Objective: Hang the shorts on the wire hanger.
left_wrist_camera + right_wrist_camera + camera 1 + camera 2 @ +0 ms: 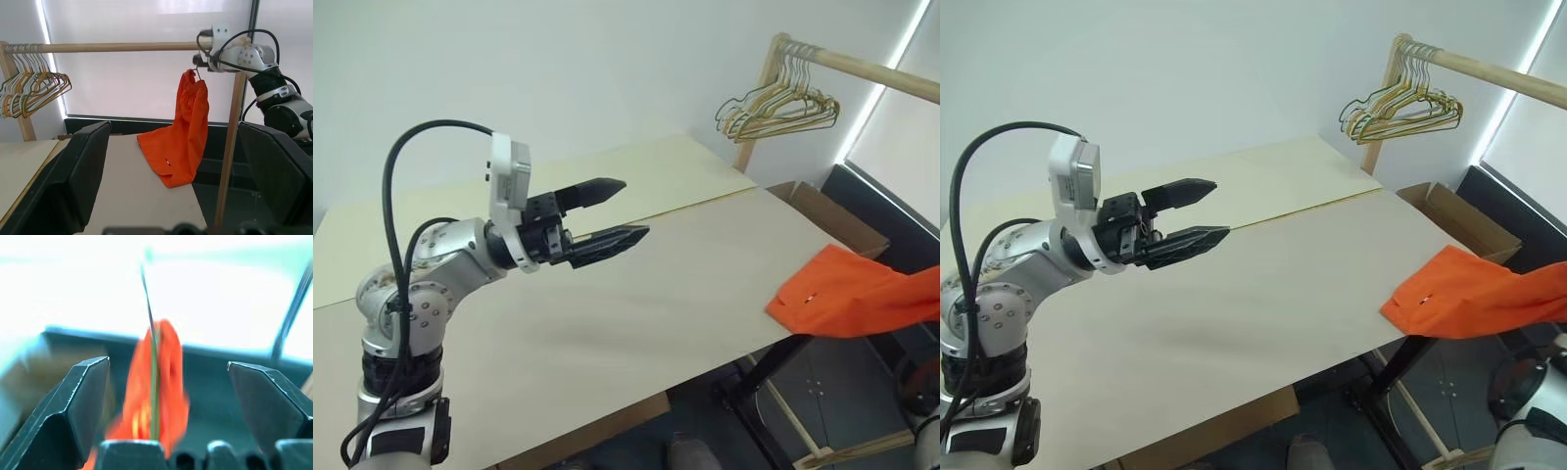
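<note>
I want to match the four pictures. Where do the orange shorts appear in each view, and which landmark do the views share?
Left eye view: the shorts lie over the table's right edge, at right.
Right eye view: same spot, lower right.
Left wrist view: centre, hanging below the wooden rail, lower end on the table.
Right wrist view: centre, between the right gripper's open fingers, with a thin wire before them.
Shared landmark: the bunched hangers on the rail, in three views.

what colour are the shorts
Bright orange; the shorts show best in the left wrist view.
</note>
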### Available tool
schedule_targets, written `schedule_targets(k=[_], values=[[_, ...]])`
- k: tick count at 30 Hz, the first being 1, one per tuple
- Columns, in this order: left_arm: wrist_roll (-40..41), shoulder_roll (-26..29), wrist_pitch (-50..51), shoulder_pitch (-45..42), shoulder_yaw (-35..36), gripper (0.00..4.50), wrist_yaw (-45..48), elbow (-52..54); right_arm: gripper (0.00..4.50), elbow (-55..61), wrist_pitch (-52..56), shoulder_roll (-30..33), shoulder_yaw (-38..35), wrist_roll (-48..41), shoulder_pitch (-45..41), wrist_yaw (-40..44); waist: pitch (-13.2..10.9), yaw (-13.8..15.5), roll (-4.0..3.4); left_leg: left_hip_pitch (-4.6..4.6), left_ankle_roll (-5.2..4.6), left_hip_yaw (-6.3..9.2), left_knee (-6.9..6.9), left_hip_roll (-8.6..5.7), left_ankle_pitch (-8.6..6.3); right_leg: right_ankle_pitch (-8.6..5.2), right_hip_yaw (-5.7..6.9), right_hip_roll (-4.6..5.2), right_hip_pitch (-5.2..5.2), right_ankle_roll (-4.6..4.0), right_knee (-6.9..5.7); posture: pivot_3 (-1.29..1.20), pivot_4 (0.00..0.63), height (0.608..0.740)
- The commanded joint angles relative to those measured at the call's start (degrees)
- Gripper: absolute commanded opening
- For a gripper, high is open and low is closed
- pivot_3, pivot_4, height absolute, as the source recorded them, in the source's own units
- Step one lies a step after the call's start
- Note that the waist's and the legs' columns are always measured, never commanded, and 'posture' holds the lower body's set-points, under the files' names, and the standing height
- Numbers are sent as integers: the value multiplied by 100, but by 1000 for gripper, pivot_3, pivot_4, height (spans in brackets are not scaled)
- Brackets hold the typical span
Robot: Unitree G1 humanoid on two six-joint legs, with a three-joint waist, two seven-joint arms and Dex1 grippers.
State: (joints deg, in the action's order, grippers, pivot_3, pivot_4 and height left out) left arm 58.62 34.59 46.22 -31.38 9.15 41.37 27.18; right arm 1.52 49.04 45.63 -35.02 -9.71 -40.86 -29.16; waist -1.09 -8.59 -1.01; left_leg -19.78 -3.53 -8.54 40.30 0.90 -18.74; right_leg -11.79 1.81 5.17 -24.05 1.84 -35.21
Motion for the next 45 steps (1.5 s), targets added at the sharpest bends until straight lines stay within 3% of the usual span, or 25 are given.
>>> schedule_targets(k=[1,7,9,15,19,25,31,45], values=[[-93,115,-213,62,161,4500,35,104,4461,1077,-972,-190,675,440,104,191,0,-1,0,8,3,-4,-5,0,2,-5,-4,0,1,7,-1,-90,0,740],[-1158,-10,-856,641,147,4500,-597,290,4461,2068,-2237,-420,2195,-233,643,2854,-3,40,19,54,3,-33,-45,-3,2,2,-34,-7,27,-4,12,-30,0,740],[-1272,153,-898,934,206,4500,-517,419,4461,2153,-2149,-524,2494,-731,769,3720,-6,105,31,66,3,-33,-49,2,2,14,-32,-11,22,-26,12,6,0,740],[-1828,587,-1022,1740,318,4500,-620,841,4461,1835,-2709,-342,3568,-1089,1356,6199,-29,549,82,54,3,-43,-53,6,2,18,-21,-11,-11,-41,18,138,0,740],[-1800,752,-836,2564,757,4500,-802,1483,4461,1420,-2900,-328,3981,-1192,1398,7321,-44,845,104,47,3,-40,-53,4,2,16,-11,-3,-15,-43,19,203,0,740],[-1623,907,-781,3484,1262,4500,-733,2026,4461,1213,-2847,-440,4031,-1342,1220,8020,-58,1158,128,44,43,-21,-54,6,-19,11,16,6,-12,-54,16,274,0,740],[-1582,897,-782,3650,1320,4500,-855,2117,4461,1134,-2891,-545,4046,-1169,1171,8195,-57,1404,130,39,64,-1,-54,5,-20,8,38,7,-10,-65,12,284,0,740],[-1321,877,-651,3786,1364,4500,-1073,2288,4461,1190,-2943,-603,4067,-999,1306,8366,-56,1437,133,21,70,22,-52,1,-16,9,56,5,-12,-67,12,311,0,740]])
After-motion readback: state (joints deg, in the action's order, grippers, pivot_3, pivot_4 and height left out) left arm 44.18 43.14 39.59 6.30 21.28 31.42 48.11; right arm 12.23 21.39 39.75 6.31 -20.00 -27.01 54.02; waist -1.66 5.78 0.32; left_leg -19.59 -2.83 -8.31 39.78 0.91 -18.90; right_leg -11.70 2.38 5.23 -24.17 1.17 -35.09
